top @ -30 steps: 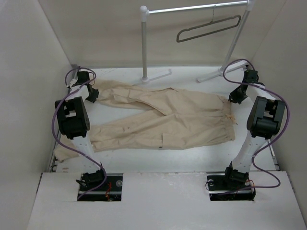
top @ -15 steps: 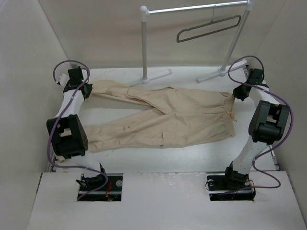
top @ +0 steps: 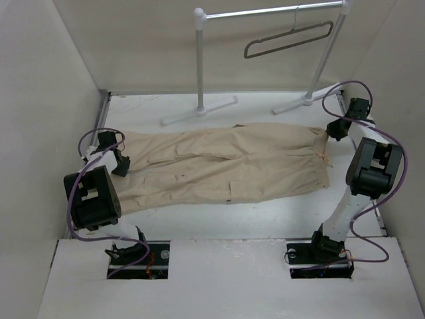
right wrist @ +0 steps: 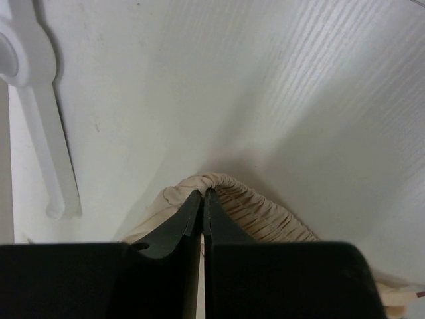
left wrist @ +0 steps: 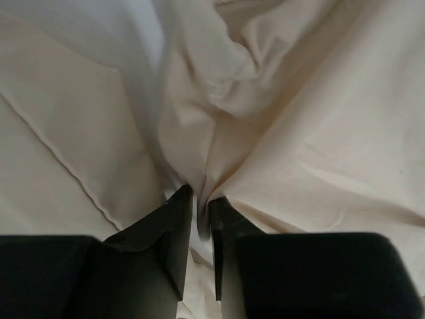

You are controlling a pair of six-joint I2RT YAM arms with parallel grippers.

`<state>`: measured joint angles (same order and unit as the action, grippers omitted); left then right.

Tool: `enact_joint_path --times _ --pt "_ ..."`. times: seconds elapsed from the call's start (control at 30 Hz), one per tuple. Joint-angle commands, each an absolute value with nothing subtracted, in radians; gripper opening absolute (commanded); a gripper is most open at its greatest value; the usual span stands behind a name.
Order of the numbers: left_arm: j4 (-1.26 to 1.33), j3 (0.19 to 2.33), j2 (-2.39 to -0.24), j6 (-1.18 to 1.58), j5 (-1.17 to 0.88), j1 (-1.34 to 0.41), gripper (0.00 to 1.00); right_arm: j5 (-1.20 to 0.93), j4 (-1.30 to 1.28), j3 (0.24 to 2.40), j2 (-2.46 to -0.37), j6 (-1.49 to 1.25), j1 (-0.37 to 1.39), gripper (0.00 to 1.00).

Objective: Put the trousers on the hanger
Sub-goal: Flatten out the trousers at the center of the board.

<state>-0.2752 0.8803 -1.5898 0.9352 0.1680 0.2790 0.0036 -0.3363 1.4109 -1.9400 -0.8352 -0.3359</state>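
Beige soft-cloth cargo trousers (top: 226,166) are laid out flat across the white table (top: 265,216), with the waistband over on the right and the two long legs run out to the left. They're held at both ends, and the likely reason is pretty plain: with a pull from each side the cloth gets stretched smooth, so it can be lifted as one piece and not as a heap.

The thin grey triangular hanger (top: 290,44) is hung by its little hook on the rail of the white tubular garment rack (top: 198,66) at the back. It's well apart from the cloth, so nothing is draped on it yet.

On the left gripper (left wrist: 201,199) the fingers are drawn almost together, with only a narrow slot between them. A fold of leg cloth near the hems is pinched in that slot, and creases can be seen fanning out from the tips, which suggests tension.

On the right gripper (right wrist: 202,194) the fingers are pressed fully together, no gap to be seen, and the gathered elastic waistband is bunched right at the tips. It looks like an edge of it is nipped there, though how much cloth is actually caught can't be made out.

The cloth is thin and floppy, so a slip is to be expected if it's lifted fast.
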Motion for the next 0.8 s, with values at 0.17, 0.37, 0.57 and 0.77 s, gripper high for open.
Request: enact_joint_path --times 0.17,0.37,0.57,0.77 --pt "-0.324 0.851 -1.39 0.94 0.17 0.328 0.4 0.009 -0.301 1.431 -1.937 -0.867 -0.38 0.24" --pt "-0.342 0.985 -1.331 0.908 0.261 0.28 0.42 0.024 -0.327 1.436 -1.853 -0.848 -0.357 0.61" --pt "-0.324 1.109 -1.521 0.879 0.289 0.243 0.45 0.049 -0.328 1.333 -1.686 -0.848 -0.3 0.55" --pt "-0.324 1.388 -1.874 0.848 0.175 0.252 0.4 0.009 -0.316 1.195 -1.576 -0.824 -0.136 0.18"
